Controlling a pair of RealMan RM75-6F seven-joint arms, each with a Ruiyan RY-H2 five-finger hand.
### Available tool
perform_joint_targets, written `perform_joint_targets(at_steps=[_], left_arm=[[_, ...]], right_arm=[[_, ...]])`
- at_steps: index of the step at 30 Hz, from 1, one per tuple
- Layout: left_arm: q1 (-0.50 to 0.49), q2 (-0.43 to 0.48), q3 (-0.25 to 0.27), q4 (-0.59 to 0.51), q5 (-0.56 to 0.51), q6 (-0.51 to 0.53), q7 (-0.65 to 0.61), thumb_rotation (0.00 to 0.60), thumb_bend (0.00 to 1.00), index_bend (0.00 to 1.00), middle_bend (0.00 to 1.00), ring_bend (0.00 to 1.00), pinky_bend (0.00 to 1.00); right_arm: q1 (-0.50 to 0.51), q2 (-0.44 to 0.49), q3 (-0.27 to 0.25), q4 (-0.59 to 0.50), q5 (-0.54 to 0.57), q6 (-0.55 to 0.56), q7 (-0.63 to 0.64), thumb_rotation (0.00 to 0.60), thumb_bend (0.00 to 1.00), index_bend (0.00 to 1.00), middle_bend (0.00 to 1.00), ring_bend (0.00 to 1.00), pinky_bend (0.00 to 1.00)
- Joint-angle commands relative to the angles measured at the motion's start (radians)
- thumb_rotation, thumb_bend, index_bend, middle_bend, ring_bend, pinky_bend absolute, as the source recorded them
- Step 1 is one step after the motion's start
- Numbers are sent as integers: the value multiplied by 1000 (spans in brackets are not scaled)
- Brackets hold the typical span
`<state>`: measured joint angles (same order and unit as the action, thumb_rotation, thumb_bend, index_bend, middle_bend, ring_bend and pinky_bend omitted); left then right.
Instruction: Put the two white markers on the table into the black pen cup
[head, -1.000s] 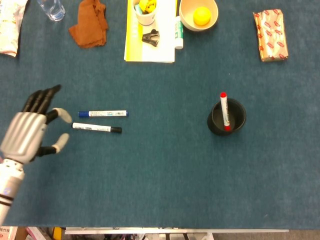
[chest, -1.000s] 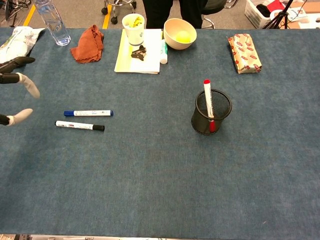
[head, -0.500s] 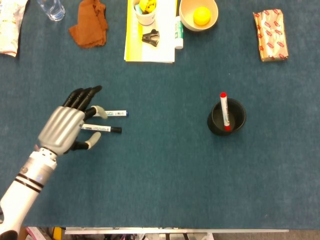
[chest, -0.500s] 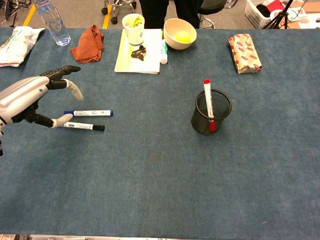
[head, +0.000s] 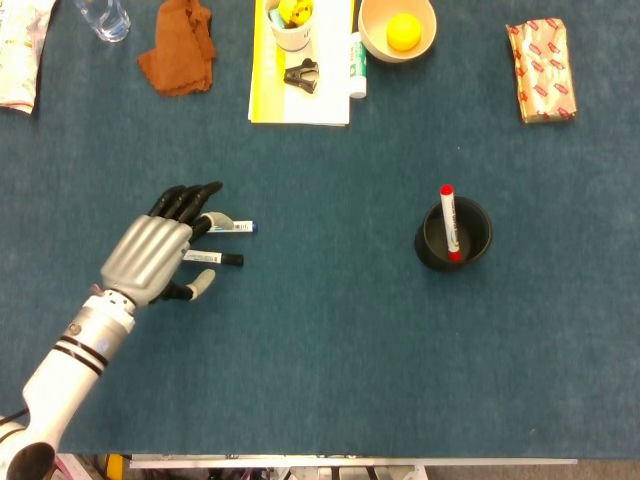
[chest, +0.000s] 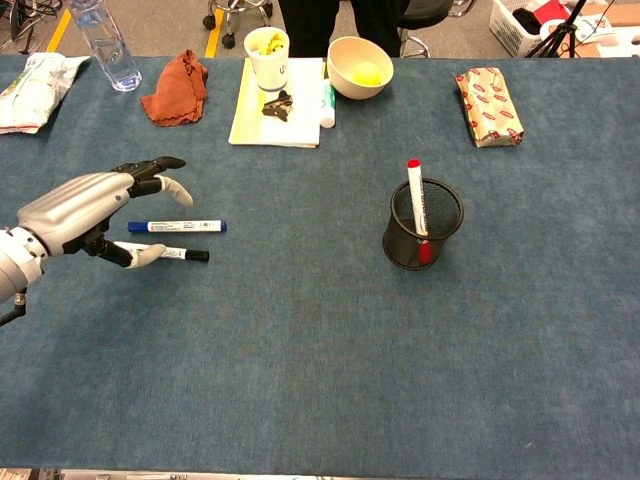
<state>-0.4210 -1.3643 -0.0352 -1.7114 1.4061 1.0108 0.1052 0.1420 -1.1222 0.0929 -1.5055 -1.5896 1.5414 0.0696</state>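
Observation:
Two white markers lie side by side on the blue table: one with a blue cap (chest: 180, 227) (head: 236, 227) and, just nearer me, one with a black cap (chest: 185, 255) (head: 222, 259). My left hand (head: 160, 250) (chest: 92, 205) hovers over their left ends with its fingers spread, holding nothing; its palm hides part of both markers in the head view. The black mesh pen cup (head: 454, 236) (chest: 422, 226) stands at the right of centre with a red-capped marker (head: 449, 220) upright in it. My right hand is in neither view.
Along the far edge sit a water bottle (chest: 104, 42), an orange cloth (chest: 176, 90), a yellow-edged pad (chest: 280, 95) with a cup and clip, a bowl (chest: 359, 66) with a yellow ball, and a wrapped packet (chest: 488, 105).
My left hand has travelled right from the table's left edge and now hangs over the left ends of the two markers. The markers and cup have not moved.

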Motion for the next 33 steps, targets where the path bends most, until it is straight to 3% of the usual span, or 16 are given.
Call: perform_joint_targets(at_steps=[1,15,33], left_arm=[[-10,-12,-2,10,-10,-10,-1,600,333,284,0,0,0],[-51,-82,11,73,-65,-57,56,600,333,303,0,0,0],[-105,-128,-4,81,-262,-107,233,600,332,343,0,0,0]], right_arm=[[1,-1,0,0,0,-2,-1,600,0,183,181,157,388],[-2,-11,-6,18,7,-4,16,600,0,183,181,157,388],[-4,-23,-13,28,10,-12,21,600,0,183,181,157,388]])
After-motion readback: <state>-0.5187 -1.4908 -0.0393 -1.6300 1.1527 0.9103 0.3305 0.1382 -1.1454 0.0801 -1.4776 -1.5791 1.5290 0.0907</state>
